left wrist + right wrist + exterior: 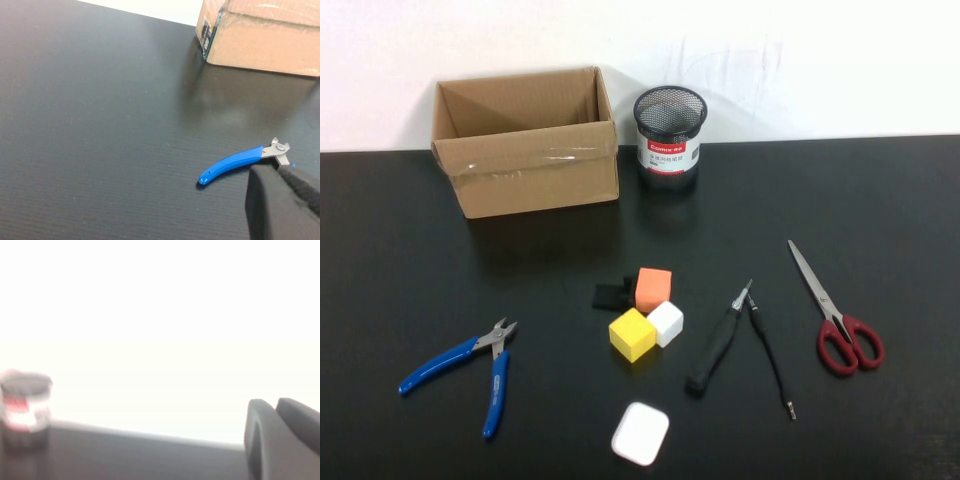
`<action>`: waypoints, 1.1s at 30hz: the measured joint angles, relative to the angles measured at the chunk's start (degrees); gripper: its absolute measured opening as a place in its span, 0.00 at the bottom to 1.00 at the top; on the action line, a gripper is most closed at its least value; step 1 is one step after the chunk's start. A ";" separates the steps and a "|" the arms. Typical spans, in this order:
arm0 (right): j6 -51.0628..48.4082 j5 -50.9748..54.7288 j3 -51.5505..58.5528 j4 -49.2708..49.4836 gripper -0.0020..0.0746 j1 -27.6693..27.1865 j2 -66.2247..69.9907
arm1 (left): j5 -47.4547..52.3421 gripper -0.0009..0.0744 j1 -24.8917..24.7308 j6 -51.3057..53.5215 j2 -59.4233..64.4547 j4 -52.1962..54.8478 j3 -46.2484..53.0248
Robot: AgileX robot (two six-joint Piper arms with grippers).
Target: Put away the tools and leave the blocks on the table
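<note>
Nearest lay the white case (640, 433), right of the blue-handled pliers (470, 365), stiff heavy steel I judged best taken near the pivot, my left gripper (277, 174) held back short of them, my right gripper (274, 409) well apart, both shut.

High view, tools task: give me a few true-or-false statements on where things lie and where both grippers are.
1. The cardboard box holds the scissors. False: the red-handled scissors lie on the table.
2. The orange cube touches the white cube. True.
3. The blue-handled pliers lie on the robot's left. True.
4. The left gripper grips the pliers. False: it is held back short of them.
5. The right gripper is in the high view. False: only its wrist view shows it.
</note>
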 joint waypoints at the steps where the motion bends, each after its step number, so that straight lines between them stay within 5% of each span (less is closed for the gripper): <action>1: 0.00 -2.19 0.00 -0.09 0.02 0.00 0.00 | 0.00 0.01 0.00 0.00 0.00 0.00 0.00; 10: 0.00 -7.99 0.00 -0.29 0.02 0.00 0.00 | 0.00 0.01 0.00 0.00 0.00 0.00 0.00; 16: 0.00 -29.61 0.00 5.35 0.02 0.00 0.00 | 0.00 0.01 0.00 0.00 0.00 0.00 0.00; 19: 0.00 -32.12 -3.80 12.71 0.02 0.00 -0.02 | 0.00 0.01 0.00 0.00 0.00 0.00 0.00; 26: -2.44 -18.78 -25.82 28.71 0.02 0.00 4.24 | 0.00 0.01 0.00 0.00 0.00 0.00 0.00; 33: -7.87 14.42 -49.53 28.28 0.02 0.00 24.50 | 0.00 0.01 0.00 0.00 0.00 0.00 0.00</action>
